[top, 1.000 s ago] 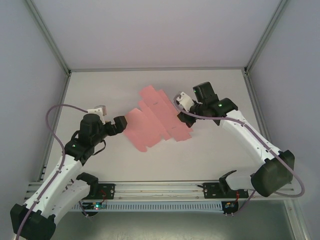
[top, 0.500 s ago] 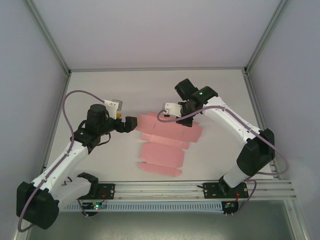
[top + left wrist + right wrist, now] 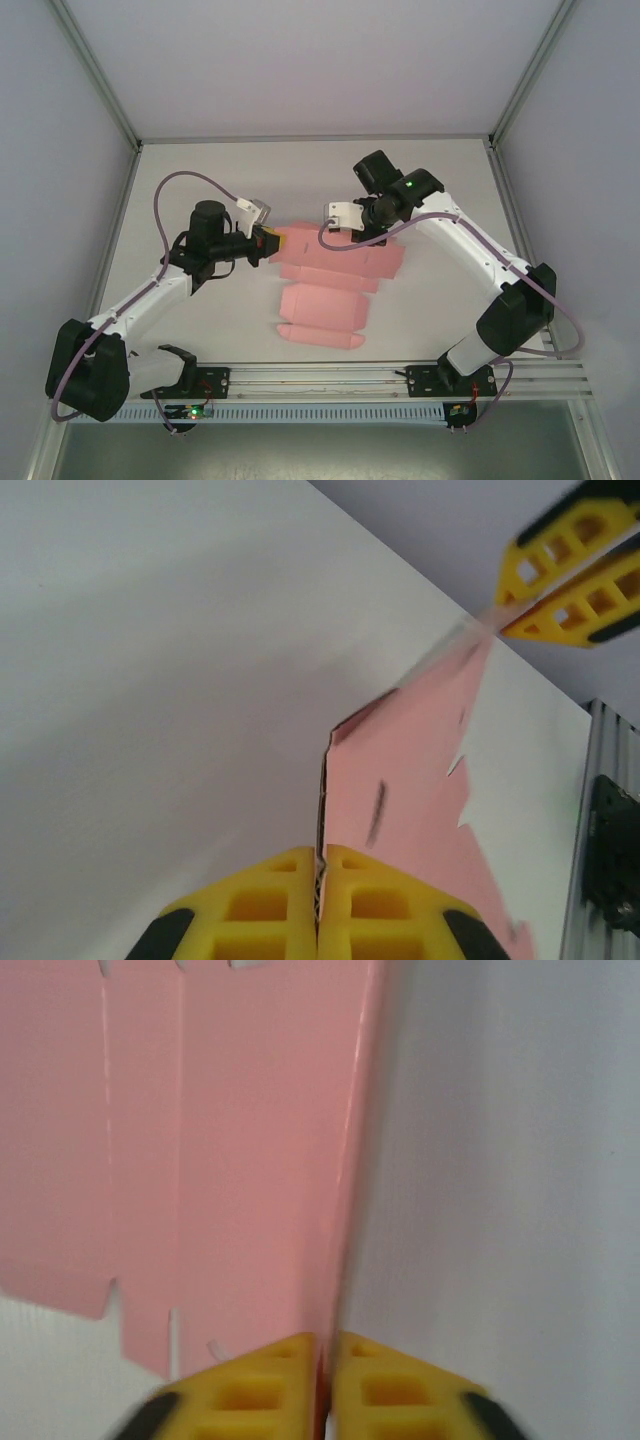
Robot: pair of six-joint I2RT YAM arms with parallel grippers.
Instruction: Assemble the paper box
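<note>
The left pincer (image 3: 270,239) is clamped shut on the left edge of the paper box (image 3: 330,272). Its two yellow fingers (image 3: 270,905) press together with the thin card caught between them. The right pincer (image 3: 327,1360) grips the far edge of the same sheet, its two fingers also closed with nothing but card between them. There is one paper box, a single pink die-cut sheet not yet folded up, with notched flaps along its sides. It sits about the middle of the counter (image 3: 200,180). Its farther part spans from one pincer to beyond the other, and a second panel past a crease lies toward the near edge. The two arms each reach in from their own side, and the pincers stand apart with the sheet between them.
</note>
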